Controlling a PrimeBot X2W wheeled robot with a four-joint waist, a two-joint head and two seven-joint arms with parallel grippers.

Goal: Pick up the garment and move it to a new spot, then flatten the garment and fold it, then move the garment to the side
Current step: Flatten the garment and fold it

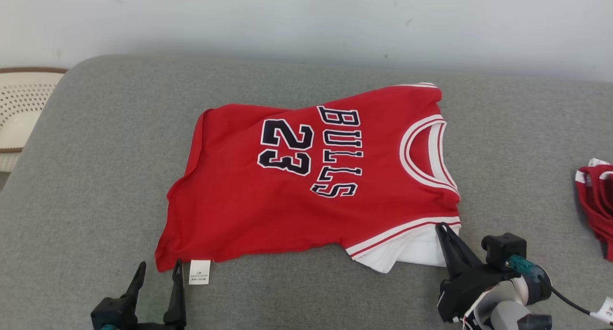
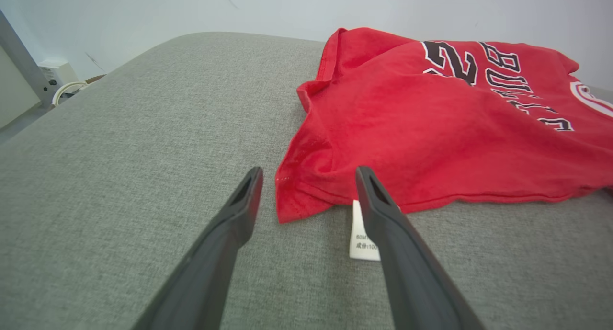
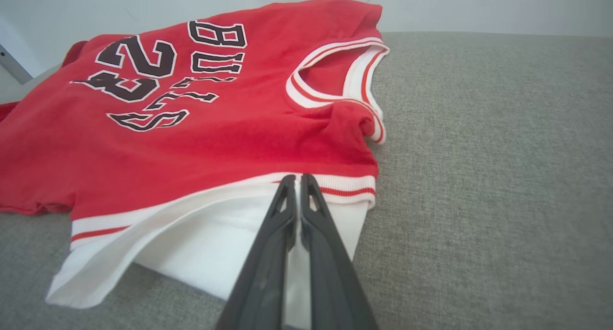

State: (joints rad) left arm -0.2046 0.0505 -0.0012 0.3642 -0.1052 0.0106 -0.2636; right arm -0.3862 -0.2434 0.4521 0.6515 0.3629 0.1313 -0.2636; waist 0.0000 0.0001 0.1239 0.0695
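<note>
On the garment (image 3: 191, 143), right gripper (image 3: 297, 179), clamped.

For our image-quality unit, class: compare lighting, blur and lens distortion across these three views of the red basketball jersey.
Head view: soft, even light, thin shadow under the red basketball jersey, lettering sharp. Left wrist view: the wide lens makes the fingers of the left gripper loom large over the grey fabric cushion, softening downward. Right wrist view: no glare; fingers of the right gripper soften near the lens.

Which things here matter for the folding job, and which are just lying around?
Job: red jersey; right pincer, shut on its white edge; left pincer, open by the hem corner.
Lying about: second red garment at the right edge; cream basket at the left.
</note>
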